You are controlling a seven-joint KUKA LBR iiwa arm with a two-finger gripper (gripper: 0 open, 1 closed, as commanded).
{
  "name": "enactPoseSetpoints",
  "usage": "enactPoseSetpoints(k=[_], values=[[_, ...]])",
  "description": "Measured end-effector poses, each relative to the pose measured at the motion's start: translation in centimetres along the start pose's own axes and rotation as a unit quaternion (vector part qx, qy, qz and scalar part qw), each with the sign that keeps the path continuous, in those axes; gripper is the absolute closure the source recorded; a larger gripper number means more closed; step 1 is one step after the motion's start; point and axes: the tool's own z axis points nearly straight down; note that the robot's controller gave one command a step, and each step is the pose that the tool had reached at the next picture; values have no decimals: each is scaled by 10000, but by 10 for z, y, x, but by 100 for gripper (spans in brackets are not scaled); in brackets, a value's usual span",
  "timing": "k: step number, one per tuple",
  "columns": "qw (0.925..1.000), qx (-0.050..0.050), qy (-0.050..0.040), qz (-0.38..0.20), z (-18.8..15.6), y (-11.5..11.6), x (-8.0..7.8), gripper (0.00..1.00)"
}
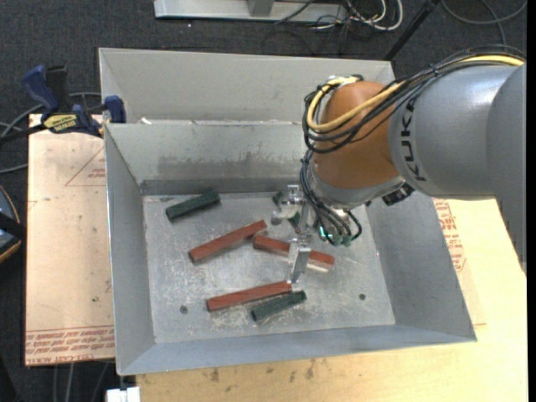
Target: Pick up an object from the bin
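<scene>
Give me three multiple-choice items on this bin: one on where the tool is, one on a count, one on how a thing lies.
1. Where in the bin is the tool?
A. over the short red-brown bar near the middle
B. at the near left corner
C. against the far wall

2. How many red-brown bars lie in the bin?
A. one
B. three
C. six

3. How does the dark green bar at the far left rest?
A. on end
B. propped on the rim
C. flat on the floor

Key:
1 A, the tool is above that bar.
2 B, there is the short one, a long red-brown bar left of it and a nearer red-brown bar.
3 C, its whole length lies on the floor.
</scene>
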Motion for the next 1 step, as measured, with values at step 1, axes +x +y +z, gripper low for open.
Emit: enactPoseSetpoints(k=[1], values=[[10000, -2, -36, 4, -4, 0, -2, 0]])
